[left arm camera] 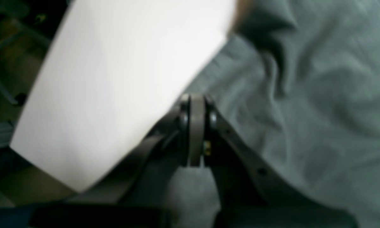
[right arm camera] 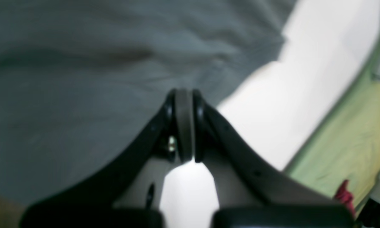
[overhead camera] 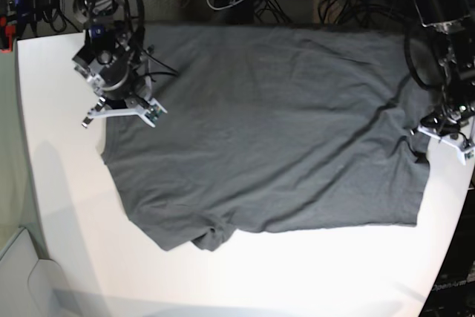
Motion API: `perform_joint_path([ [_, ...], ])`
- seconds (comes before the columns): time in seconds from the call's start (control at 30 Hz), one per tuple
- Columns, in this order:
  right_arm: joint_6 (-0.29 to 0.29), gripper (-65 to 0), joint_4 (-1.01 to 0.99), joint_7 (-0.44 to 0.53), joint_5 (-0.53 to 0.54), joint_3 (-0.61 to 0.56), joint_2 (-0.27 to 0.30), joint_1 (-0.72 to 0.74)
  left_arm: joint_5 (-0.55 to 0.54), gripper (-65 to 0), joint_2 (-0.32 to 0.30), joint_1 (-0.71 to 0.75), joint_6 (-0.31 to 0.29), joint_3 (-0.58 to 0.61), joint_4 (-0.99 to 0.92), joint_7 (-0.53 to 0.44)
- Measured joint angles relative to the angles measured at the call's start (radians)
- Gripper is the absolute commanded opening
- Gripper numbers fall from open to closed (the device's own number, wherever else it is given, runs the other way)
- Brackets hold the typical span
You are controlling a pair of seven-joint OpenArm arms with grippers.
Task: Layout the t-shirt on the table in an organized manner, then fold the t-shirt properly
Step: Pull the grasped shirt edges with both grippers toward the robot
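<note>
The t-shirt (overhead camera: 267, 124) is lying spread across the far half of the table (overhead camera: 67, 206), reaching from the edge at 12 o'clock down past the middle, with bare white tabletop showing at 6 and 9 o'clock. Its longer span is running from 9 to 3 o'clock. A sleeve (overhead camera: 204, 235) is bunching into a small fold at about 7 o'clock on the cloth's near edge, and diagonal creases are crossing the fabric toward 4 o'clock; which end the collar is pointing to cannot be told.

The right gripper (overhead camera: 119, 113) is hanging at the shirt's 9 o'clock edge. In the right wrist view its jaws are standing pressed together, the right gripper (right arm camera: 184, 126) poised over grey cloth just beside the bare table; no fabric is visibly pinched between them.

The left gripper (overhead camera: 445, 133) is hovering at the shirt's 3 o'clock edge. In the left wrist view, the left gripper (left arm camera: 196, 126) is likewise closed tight, sitting where the shirt's border is meeting the white surface, and whether it is pinching cloth cannot be told through the blur.
</note>
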Motion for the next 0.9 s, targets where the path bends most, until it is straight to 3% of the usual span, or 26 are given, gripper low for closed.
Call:
perform_joint_path([
  [0.13, 0.000, -65.0, -0.005, 0.003, -0.002, -0.029, 0.005, 0.001, 0.002, -64.9, 0.011, 0.036, -0.001, 0.001, -0.048, -0.007],
  [0.4, -0.001, -65.0, -0.235, 0.019, -0.004, -0.022, 0.003, 0.120, 0.005, -64.9, 0.000, -0.005, 0.001, -0.002, -0.248, -0.219],
  [0.53, -0.010, -65.0, -0.336, 0.040, -0.004, -0.022, 0.003, 0.208, 0.010, -64.9, -0.004, -0.066, 0.004, -0.003, -0.341, -0.277],
  [0.67, -0.020, -65.0, -0.465, 0.103, -0.006, -0.022, 0.006, 0.314, 0.015, -64.9, -0.007, -0.127, 0.014, 0.010, -0.405, -0.296],
  [0.9, -0.018, -65.0, -0.581, 0.098, 0.004, 0.008, 0.006, 0.431, 0.017, -64.9, -0.003, -0.181, 0.017, 0.123, -0.409, -0.284],
])
